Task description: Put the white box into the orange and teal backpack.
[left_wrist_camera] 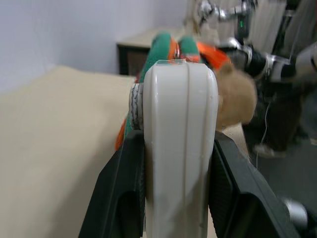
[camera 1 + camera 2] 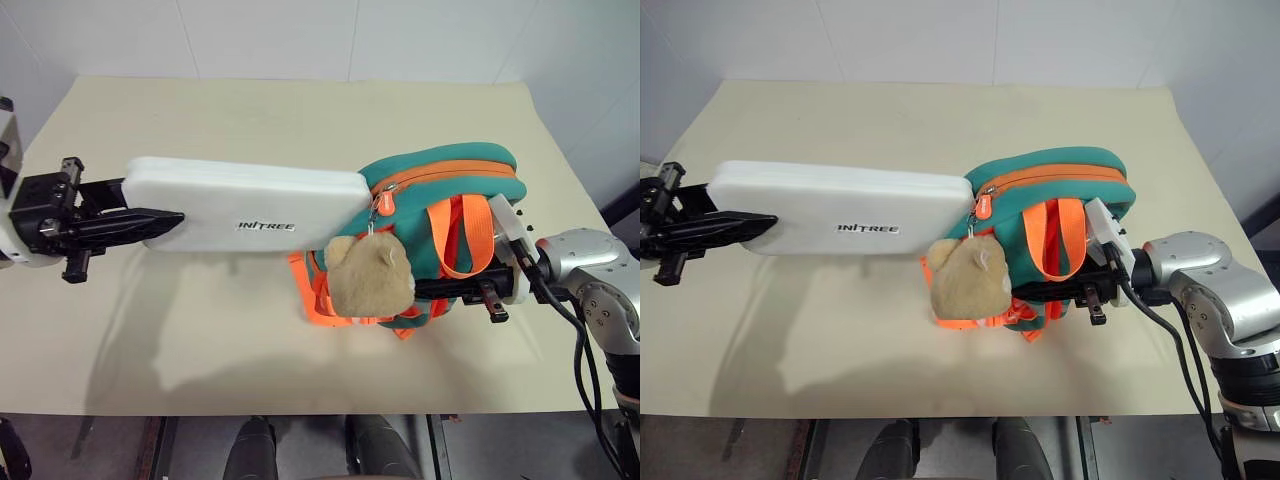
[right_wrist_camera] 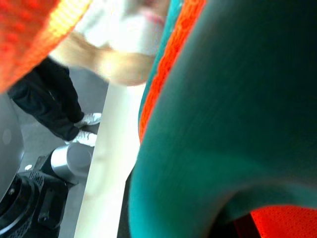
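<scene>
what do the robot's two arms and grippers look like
Both end in black two-finger grippers: the left gripper has long tapered black fingers on a black bracket, and the right gripper sits beyond a white wrist plate. The right forearm is rounded silver metal with black cables.

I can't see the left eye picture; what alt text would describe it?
A left gripper holds a long white box level, its far end at the zipped opening of an orange and teal backpack held above a beige table by the right gripper.
</scene>
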Available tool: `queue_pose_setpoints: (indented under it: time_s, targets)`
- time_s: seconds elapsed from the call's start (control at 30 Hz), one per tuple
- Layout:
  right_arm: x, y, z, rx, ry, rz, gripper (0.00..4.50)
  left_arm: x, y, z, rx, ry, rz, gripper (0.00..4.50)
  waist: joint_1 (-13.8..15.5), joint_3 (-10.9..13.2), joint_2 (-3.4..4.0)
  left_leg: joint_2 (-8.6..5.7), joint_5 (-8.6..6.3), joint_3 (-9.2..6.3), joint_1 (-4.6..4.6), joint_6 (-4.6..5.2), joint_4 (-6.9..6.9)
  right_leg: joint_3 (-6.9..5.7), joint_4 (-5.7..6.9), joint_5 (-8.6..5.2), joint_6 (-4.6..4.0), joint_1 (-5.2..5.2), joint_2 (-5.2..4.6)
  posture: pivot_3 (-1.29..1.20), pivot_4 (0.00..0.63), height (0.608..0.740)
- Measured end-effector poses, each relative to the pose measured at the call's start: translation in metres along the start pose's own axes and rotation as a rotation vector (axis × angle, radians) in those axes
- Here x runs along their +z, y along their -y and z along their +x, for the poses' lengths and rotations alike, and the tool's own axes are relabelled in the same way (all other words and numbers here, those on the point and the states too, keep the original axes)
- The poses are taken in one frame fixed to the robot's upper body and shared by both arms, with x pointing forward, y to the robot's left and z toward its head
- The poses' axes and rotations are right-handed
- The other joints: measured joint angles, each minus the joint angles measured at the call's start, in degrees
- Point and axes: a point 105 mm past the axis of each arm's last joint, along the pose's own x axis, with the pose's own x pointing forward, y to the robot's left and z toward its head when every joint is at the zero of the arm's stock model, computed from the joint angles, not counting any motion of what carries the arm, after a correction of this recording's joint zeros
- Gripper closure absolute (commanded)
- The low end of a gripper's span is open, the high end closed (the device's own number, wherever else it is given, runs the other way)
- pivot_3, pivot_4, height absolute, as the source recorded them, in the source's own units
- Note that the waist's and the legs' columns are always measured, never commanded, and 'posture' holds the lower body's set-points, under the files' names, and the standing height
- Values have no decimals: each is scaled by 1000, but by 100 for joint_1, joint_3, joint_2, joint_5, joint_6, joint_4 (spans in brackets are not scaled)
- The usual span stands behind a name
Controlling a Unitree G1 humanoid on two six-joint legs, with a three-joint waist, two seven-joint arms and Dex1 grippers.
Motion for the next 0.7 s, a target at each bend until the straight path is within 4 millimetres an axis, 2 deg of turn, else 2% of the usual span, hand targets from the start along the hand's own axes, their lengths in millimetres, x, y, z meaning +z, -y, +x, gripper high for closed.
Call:
queue_pose_setpoints:
  time_s: [0.2,0.3,0.47,0.7]
  targets:
    - [0,1,3,-10,6,-4,4500,-7,-10,22,-41,-80,84,3249,2,1,0,0,-1,0,-2,1,11,1,6,0,1,1,1,0,150,740]
    - [2,2,4,-14,13,-9,4500,-9,-16,49,-74,-77,123,3249,28,1,1,0,-1,0,-3,1,23,1,12,1,3,4,2,0,150,740]
    - [2,4,10,-10,32,-13,4500,-21,-20,98,-125,15,77,3249,56,1,1,0,-3,0,-4,5,37,5,18,4,8,8,3,0,150,740]
    - [2,4,13,-13,43,-11,4500,-56,-23,148,-128,13,-9,3249,81,1,1,-1,-3,-1,-4,5,54,4,27,6,11,11,5,0,150,740]
